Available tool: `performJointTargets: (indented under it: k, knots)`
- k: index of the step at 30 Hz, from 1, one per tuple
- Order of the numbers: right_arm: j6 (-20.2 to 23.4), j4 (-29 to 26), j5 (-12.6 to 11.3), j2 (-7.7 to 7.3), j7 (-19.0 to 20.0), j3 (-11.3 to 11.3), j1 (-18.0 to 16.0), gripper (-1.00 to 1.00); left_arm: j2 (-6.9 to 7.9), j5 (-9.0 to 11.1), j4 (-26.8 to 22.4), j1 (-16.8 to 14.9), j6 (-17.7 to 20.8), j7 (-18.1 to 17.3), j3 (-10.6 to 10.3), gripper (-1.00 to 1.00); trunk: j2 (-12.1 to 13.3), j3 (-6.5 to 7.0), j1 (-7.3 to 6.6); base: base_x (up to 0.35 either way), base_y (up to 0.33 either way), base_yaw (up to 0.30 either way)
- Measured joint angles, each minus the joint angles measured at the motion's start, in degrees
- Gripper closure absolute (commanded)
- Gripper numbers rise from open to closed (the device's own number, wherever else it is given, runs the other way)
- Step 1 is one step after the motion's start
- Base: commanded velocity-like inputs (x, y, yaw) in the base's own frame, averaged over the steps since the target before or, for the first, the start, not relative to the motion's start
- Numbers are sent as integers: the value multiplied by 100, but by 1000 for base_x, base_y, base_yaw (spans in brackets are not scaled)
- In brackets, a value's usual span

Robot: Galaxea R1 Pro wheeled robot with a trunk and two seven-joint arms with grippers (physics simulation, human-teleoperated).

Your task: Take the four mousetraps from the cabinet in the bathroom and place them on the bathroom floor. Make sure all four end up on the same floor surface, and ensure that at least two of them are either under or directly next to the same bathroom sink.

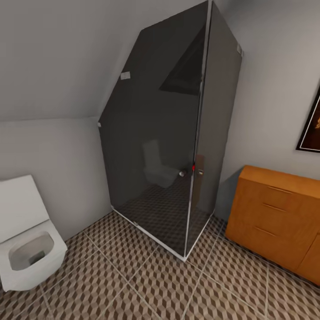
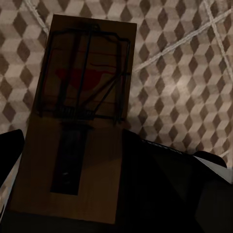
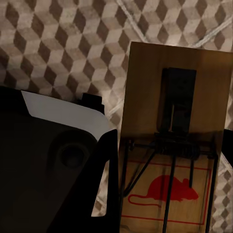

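Observation:
In the left wrist view a wooden mousetrap (image 2: 87, 73) with a wire bar and a red mouse print hangs above the cube-patterned bathroom floor (image 2: 184, 82). My left gripper (image 2: 82, 160) is shut on it, with dark fingers on both sides of the board. In the right wrist view my right gripper (image 3: 167, 155) is shut on a second mousetrap (image 3: 174, 63), also held over the tiles (image 3: 63, 43). The orange-brown cabinet (image 1: 275, 213) stands against the right wall in the head view, its drawers closed. The other mousetraps are out of view.
A dark glass shower enclosure (image 1: 173, 146) fills the corner ahead. A white toilet (image 1: 26, 249) stands at the left wall. A framed picture (image 1: 311, 120) hangs above the cabinet. Patterned floor (image 1: 133, 284) spreads between the toilet, shower and cabinet.

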Motion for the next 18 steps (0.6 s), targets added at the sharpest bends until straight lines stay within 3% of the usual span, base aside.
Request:
performJointTargets:
  k: [7,13,18]
  knots:
    - [0,0,-2,0,-6,-3,0,100,-5,100,0,0,0,0,0,100,0,0,0,0,0,270]
    - [46,-1,2,3,-6,-1,0,100,-6,108,2,0,0,1,0,100,0,0,0,0,0,94]
    - [14,0,8,1,2,-6,0,100,-5,109,0,0,0,1,-1,100,0,0,0,0,0,218]
